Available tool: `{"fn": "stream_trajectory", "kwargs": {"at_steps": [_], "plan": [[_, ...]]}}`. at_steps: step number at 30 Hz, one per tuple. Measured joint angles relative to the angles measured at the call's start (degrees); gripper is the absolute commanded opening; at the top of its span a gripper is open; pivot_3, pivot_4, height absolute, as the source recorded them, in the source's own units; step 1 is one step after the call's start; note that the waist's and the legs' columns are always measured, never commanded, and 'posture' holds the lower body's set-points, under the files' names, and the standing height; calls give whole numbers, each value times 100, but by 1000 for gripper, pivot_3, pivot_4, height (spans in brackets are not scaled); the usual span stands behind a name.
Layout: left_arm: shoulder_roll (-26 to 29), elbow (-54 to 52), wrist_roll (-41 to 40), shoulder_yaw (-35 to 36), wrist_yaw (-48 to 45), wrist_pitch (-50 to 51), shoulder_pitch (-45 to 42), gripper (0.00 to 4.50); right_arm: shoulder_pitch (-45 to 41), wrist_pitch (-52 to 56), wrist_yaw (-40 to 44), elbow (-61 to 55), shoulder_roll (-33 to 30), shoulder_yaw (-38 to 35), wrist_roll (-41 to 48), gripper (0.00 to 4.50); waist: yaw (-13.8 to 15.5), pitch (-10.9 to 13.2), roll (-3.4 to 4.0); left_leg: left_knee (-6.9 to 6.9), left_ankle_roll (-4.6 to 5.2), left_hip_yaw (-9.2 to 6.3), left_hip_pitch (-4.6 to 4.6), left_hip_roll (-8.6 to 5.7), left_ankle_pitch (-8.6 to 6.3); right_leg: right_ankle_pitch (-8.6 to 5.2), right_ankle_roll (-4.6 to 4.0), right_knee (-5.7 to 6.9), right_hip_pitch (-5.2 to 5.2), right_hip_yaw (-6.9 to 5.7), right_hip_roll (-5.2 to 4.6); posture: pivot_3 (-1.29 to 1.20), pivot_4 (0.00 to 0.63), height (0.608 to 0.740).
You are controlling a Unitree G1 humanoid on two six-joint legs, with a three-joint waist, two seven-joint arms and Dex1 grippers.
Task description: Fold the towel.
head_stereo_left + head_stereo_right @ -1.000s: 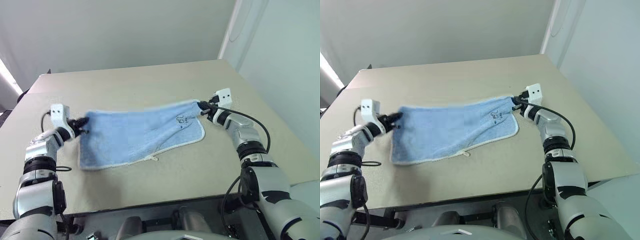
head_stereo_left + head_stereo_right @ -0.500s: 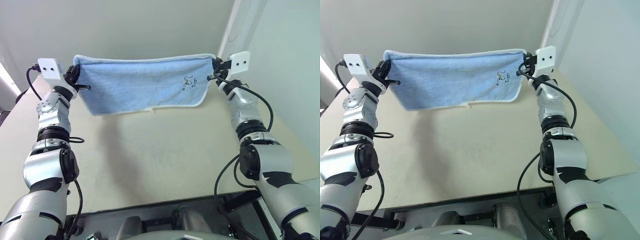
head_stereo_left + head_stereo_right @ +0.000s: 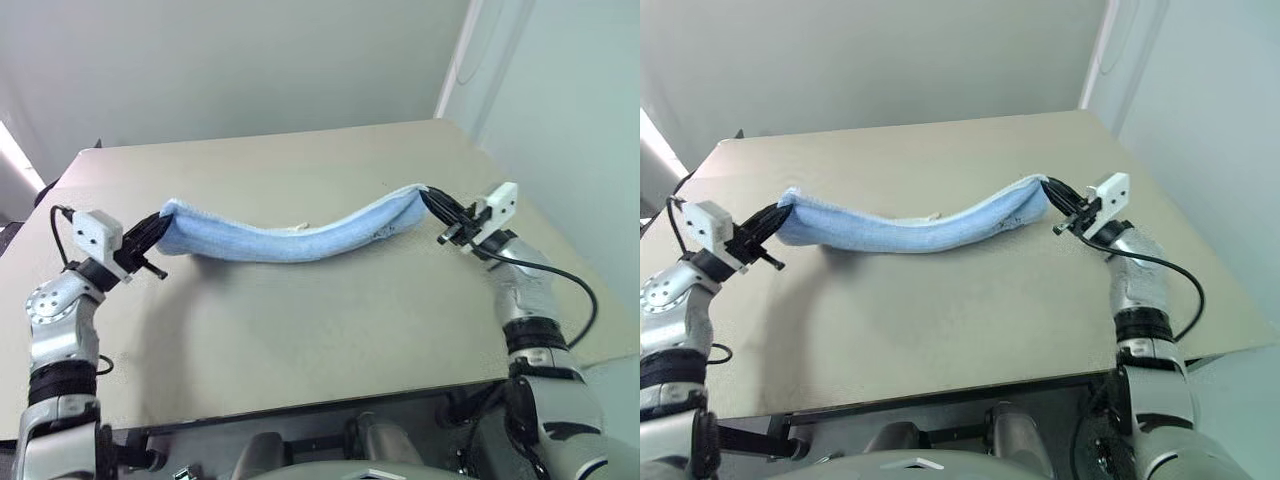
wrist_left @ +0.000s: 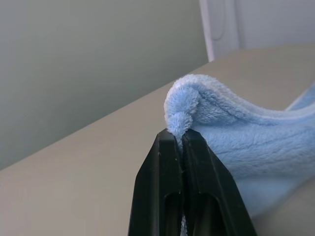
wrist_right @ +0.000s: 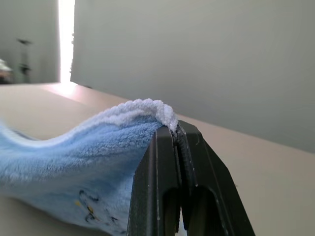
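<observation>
We have swung the small light-blue terry towel (image 3: 290,238) from hanging high down toward six o'clock over the tan table (image 3: 300,320), left gripper (image 3: 158,222) and right gripper (image 3: 428,196) each clenched on a corner, so the fold is forming.

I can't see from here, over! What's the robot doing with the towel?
Both jaws shut on towel corners. Towel slung between them, middle sagging onto table. Nothing in the way.

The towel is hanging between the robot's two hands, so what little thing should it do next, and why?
Probably lower both hands toward the table. The left gripper and right gripper each pinch an end of the light-blue towel, whose middle sags onto the tabletop. Lowering the ends would let it lie flat.
</observation>
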Motion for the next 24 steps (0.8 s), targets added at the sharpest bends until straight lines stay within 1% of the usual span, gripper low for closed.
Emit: {"fn": "stream_trajectory", "kwargs": {"at_steps": [4, 7, 9, 11, 13, 15, 17, 20, 21, 22, 23, 24], "plan": [[150, -987, -519, 376, -131, 619, 989, 20, 900, 841, 219, -1031, -433, -21, 297, 0, 35, 0, 1, -1, 0, 3, 4, -1, -1, -4, -3, -10, 2, -2, 12, 0, 0, 740], [152, -1437, -838, 584, -313, 972, 1730, 20, 1543, 1336, 446, -1531, -633, -3, 464, 0, 67, 1, 0, -2, -1, 2, 0, 1, -2, -14, -18, -17, -3, -4, 21, 0, 0, 740], [139, -1593, -950, 704, -418, 1055, 2112, 20, 1834, 1562, 612, -1736, -741, 29, 492, 0, 88, 2, 1, -2, -1, -1, -4, 4, -3, -17, -22, -37, -3, -11, 30, 0, 0, 740], [49, -1718, -1060, 892, -567, 1028, 2482, 20, 2106, 1700, 763, -1879, -890, 37, 493, 0, 92, 2, 13, -1, -3, -6, -6, 34, -4, -17, -23, -94, 3, -15, 75, 0, 0, 740], [-53, -1769, -1172, 970, -701, 1046, 2855, 20, 2317, 1826, 901, -1999, -1012, 39, 495, 0, 93, 3, 10, 0, -5, -2, -9, 48, -5, -17, -22, -112, 2, -16, 84, 0, 0, 740], [-218, -1787, -1177, 964, -813, 1032, 3096, 20, 2401, 1932, 1021, -2007, -1152, 45, 487, 0, 93, 4, 10, 1, -5, 1, -11, 51, -6, -17, -22, -134, 0, -17, 90, 0, 0, 740], [-363, -1786, -1163, 957, -878, 994, 3244, 20, 2439, 2039, 1089, -2008, -1284, 48, 478, 0, 91, 4, 15, -1, -4, -2, -24, 82, -7, -12, -15, -194, 7, -40, 106, 0, 0, 740], [-537, -1767, -1165, 958, -834, 995, 3254, 20, 2241, 2207, 1049, -1989, -1335, 82, 455, 0, 89, 5, 12, -1, -10, 0, -35, 94, -10, -5, -3, -224, 8, -71, 105, 0, 0, 740], [-573, -1749, -1164, 954, -816, 999, 3228, 20, 2069, 2321, 996, -1949, -1335, 132, 434, 0, 77, 4, 22, -1, -10, 0, -45, 103, -11, 5, 11, -253, 9, -82, 110, 0, 0, 740], [-585, -1705, -1161, 940, -798, 1016, 3187, 20, 1823, 2440, 923, -1855, -1328, 218, 394, 0, 62, -7, 48, -2, -10, -7, -80, 135, -12, 15, 24, -312, 12, -113, 126, 0, 0, 740], [-590, -1663, -1158, 924, -783, 1034, 3136, 20, 1622, 2515, 866, -1779, -1305, 273, 360, 0, 66, -21, 88, -1, -3, -7, -128, 202, -8, 29, 42, -404, 19, -148, 163, 0, 0, 740], [-591, -1649, -1156, 906, -761, 1043, 3084, 20, 1449, 2598, 824, -1734, -1296, 326, 352, 0, 79, -22, 88, -2, -2, -7, -127, 210, -8, 38, 56, -415, 13, -163, 157, 0, 0, 740]]}}
